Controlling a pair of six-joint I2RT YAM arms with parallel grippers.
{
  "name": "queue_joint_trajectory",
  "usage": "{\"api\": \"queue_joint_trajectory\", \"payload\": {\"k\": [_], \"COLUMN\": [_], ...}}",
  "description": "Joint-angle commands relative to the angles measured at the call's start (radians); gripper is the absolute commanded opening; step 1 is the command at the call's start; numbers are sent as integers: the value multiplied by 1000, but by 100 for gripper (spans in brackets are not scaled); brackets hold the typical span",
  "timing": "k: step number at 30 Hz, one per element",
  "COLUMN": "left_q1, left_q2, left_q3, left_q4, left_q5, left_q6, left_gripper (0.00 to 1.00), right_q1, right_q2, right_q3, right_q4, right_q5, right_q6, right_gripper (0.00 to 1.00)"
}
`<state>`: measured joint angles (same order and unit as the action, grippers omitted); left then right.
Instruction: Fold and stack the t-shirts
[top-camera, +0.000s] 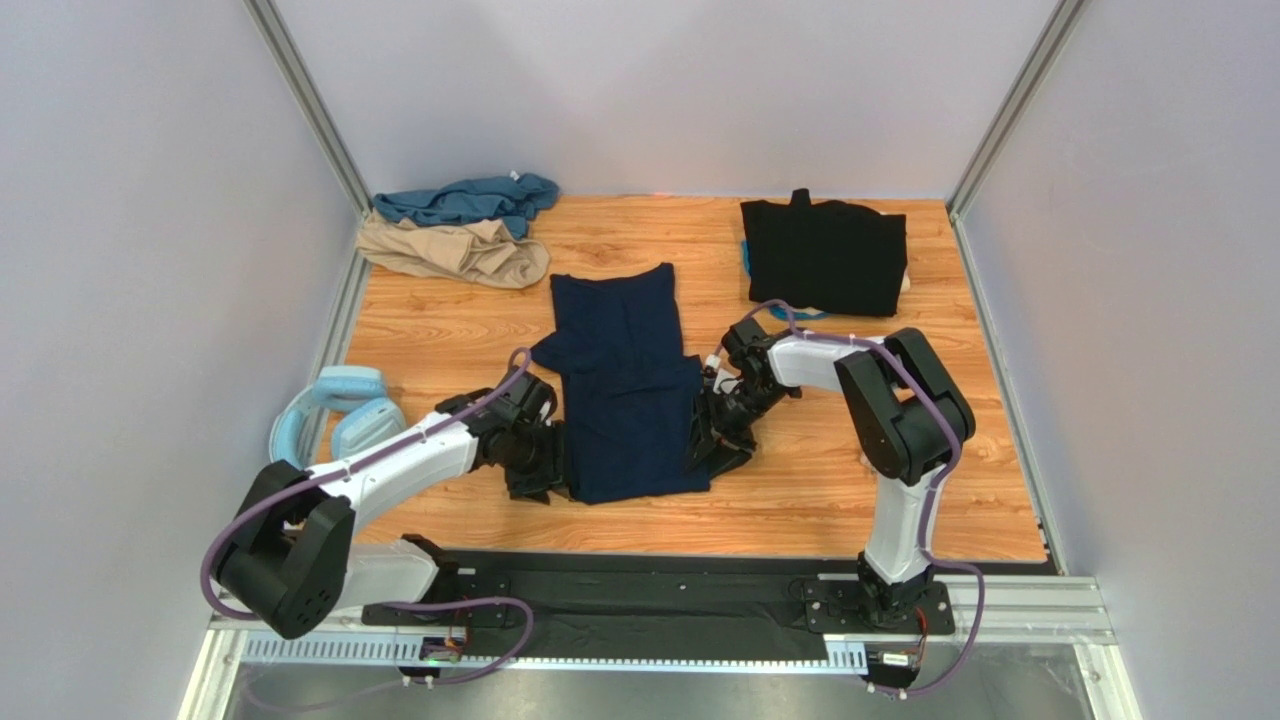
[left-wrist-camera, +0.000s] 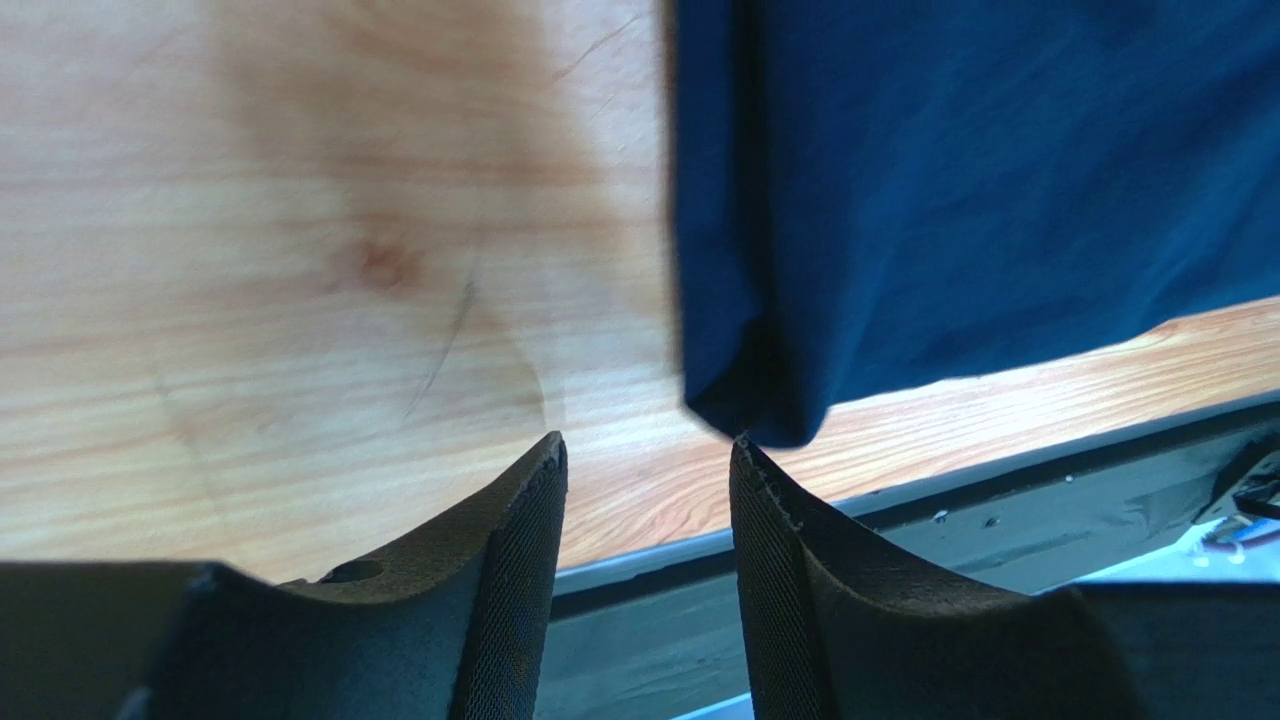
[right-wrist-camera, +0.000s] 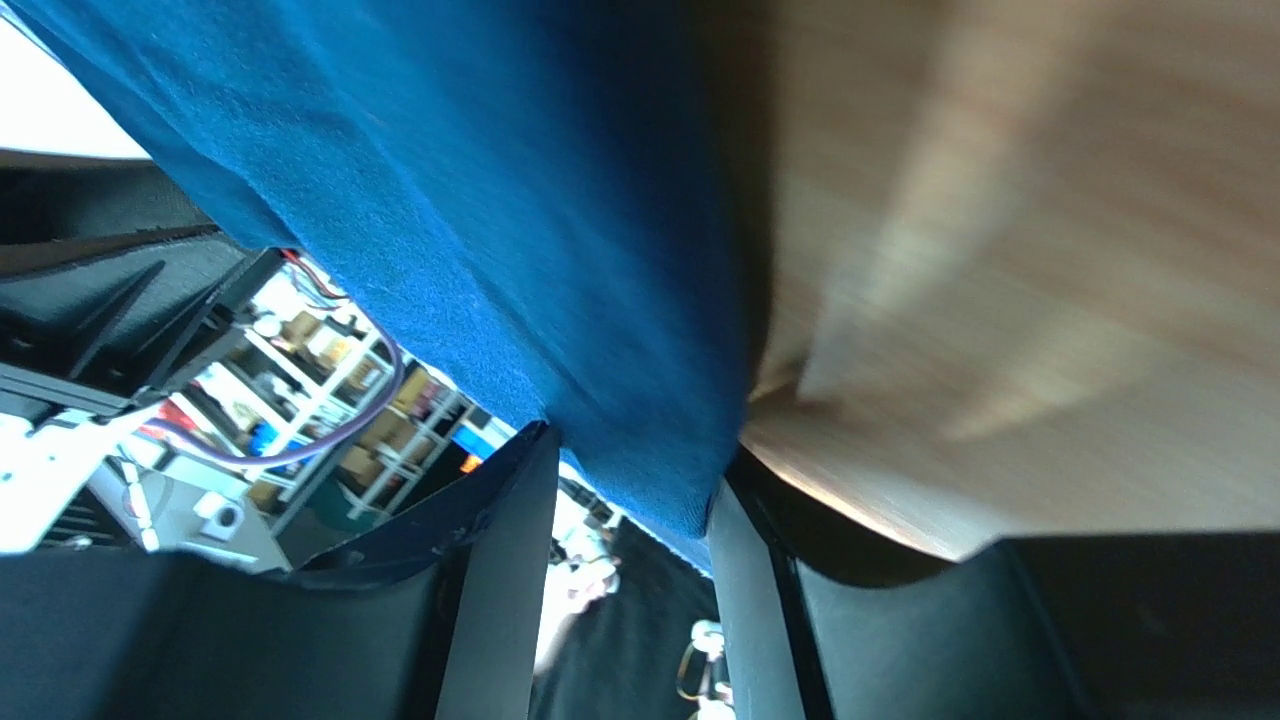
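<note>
Four shirts in the top view: navy shirt (top-camera: 624, 383) centre, black shirt (top-camera: 824, 255) far right, teal shirt (top-camera: 466, 198) and tan shirt (top-camera: 458, 251) bunched far left, blue ring (top-camera: 338, 413) at the left edge. Left wrist: left gripper (left-wrist-camera: 646, 465) jaws wide and empty, navy corner at one fingertip. Right wrist: right gripper (right-wrist-camera: 634, 465) jaws apart, navy hem between them.

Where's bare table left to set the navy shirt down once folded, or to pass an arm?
Most bare wood: front right, between the navy shirt and the table's right edge, nearer than the black shirt, though the right arm reaches over it. A smaller strip lies between the tan shirt and the left arm. Crowded: back left, teal shirt against tan.
</note>
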<state>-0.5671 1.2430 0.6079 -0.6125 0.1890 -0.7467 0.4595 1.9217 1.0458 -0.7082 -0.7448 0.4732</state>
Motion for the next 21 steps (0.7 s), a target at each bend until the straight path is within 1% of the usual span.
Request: {"api": "queue_joint_trajectory", "payload": {"k": [1,4,8,10,17,21], "left_q1": [4,6,27,44,46,46], "left_q2": [59,81,52,21,-39,-33], "left_q3": [21,49,59,53,76,70], "left_q4": [99,89,68,62,37,65], "left_q5": [53,43,12,13,30,33], "left_q6": [3,15,24,33,55,58], "left_gripper": [52,51,51,51,51,51], "right_q1": [62,76,77,77,77,77], "right_q2": [82,85,86,85,102,109], "right_q3": [-12,-6,5,14,31,45], "right_q4": [10,10,-4,-13,-20,-27], "right_q5": [171,176,189,196,199,196], "right_q6": [-21,-10,-10,-11,-13,-13], "right_gripper": [47,47,47,47,46,46]}}
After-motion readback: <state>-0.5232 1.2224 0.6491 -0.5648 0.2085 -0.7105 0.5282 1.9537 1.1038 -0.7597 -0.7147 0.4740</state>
